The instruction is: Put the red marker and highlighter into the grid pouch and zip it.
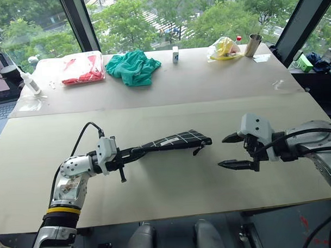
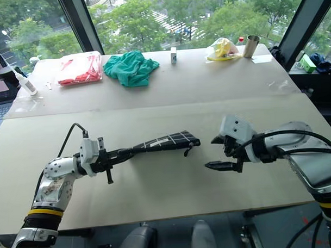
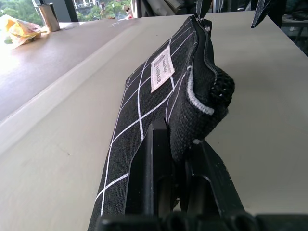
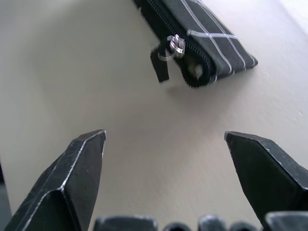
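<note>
The grid pouch (image 1: 174,140) hangs level above the table, black with white lines and a small white label (image 3: 162,69). My left gripper (image 1: 140,151) is shut on its left end. The pouch's zipper slider and black pull (image 4: 166,57) sit at its right end, and the zip looks closed along the edge I can see. My right gripper (image 1: 221,151) is open just to the right of that end, apart from the pull, with nothing between its fingers (image 4: 79,163). The red marker and highlighter are out of view.
On the far table board lie a clear bag of red items (image 1: 83,68), a teal cloth (image 1: 132,66), a small white box (image 1: 175,54), a yellow bag (image 1: 224,48) and a metal cup (image 1: 253,44). A white bottle (image 1: 29,81) stands at the far left.
</note>
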Robot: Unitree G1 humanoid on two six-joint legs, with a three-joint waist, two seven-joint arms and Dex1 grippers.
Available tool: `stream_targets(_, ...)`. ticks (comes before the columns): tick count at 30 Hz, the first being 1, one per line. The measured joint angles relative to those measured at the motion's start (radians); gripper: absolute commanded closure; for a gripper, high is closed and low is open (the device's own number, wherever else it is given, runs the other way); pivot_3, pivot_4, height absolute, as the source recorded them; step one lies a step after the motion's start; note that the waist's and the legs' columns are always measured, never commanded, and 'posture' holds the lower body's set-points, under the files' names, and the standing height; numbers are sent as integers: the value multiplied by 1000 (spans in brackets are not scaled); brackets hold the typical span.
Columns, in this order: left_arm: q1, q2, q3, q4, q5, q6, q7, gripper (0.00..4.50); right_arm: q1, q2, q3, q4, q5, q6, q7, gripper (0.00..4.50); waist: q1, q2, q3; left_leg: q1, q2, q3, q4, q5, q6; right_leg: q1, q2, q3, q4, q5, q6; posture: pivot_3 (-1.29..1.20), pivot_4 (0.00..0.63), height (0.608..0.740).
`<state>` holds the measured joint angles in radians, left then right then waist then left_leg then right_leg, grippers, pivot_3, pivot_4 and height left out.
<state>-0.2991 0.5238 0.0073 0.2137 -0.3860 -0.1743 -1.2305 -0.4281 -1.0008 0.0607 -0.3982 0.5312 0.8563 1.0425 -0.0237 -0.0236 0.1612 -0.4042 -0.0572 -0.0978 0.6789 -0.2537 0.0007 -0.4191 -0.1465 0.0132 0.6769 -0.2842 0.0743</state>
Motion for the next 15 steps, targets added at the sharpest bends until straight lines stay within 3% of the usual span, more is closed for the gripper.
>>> stream_targets(4,-9,0,0,0,2,0,3,4500,45,21,3,-54,47,66,-24,106,9,0,0,0,0,-1,0,0,0,0,0,0,0,0,0,0,150,740)
stream_targets(9,-9,1,-1,-1,20,-25,-2,4500,65,80,-8,33,26,51,-92,106,12,0,0,0,-1,0,1,0,0,0,0,0,0,0,0,0,150,740)
stream_targets(15,-38,70,-11,72,53,-234,-135,4500,171,-42,-127,116,-12,-73,-11,106,11,0,0,0,0,1,0,0,0,0,0,-1,0,0,0,0,150,740)
